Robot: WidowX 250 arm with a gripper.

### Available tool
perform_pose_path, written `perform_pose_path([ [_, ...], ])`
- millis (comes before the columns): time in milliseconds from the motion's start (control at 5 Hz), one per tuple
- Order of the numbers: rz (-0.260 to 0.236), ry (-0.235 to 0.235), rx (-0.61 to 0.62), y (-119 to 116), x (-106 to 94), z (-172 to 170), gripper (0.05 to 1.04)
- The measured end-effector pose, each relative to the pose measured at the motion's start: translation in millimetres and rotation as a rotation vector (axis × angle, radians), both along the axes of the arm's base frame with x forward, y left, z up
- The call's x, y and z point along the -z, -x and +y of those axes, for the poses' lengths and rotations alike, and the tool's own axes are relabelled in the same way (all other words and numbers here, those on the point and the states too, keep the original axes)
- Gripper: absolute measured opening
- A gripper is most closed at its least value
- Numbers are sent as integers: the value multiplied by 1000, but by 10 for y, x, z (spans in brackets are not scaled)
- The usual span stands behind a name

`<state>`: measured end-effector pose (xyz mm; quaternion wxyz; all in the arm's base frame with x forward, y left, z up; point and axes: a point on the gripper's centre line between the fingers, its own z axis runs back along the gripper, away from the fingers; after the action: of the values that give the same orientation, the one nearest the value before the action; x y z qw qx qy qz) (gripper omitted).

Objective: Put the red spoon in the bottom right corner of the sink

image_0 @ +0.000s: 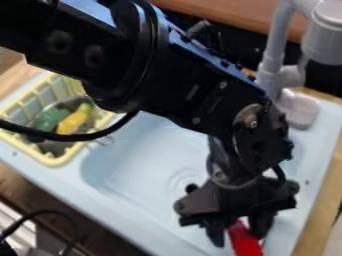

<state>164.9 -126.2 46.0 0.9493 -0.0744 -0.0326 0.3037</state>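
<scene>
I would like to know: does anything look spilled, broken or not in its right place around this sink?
Nothing stands out. The yellow plastic basket sits upright, the pale blue sink shows no spill, and the red spoon at the black gripper looks undamaged where visible.

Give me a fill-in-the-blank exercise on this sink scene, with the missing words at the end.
At the bottom edge of the view, the spoon at the gripper is coloured ____.
The slatted basket at the left of the sink is coloured ____.
In that basket, a yellow item lies right beside a ____ one.
The gray faucet rises in the upper ____ part of the view.

Missing words: red; yellow; green; right.
</scene>
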Motion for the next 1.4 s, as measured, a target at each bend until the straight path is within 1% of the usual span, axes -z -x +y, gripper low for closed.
perform_pose_path([
  [200, 14, 35, 1, -27, -33, 44, 922],
  [400, 7, 90, 14, -27, -144, 37, 991],
  [600, -13, 112, -11, -81, -267, 142, 991],
  [800, -86, 70, -18, -203, -415, 297, 991],
  [1000, -113, -53, -30, -357, -406, 533, 991],
  [1200, -127, -132, -33, -491, -306, 762, 991],
  [1400, -126, -164, -58, -762, -295, 1051, 991],
])
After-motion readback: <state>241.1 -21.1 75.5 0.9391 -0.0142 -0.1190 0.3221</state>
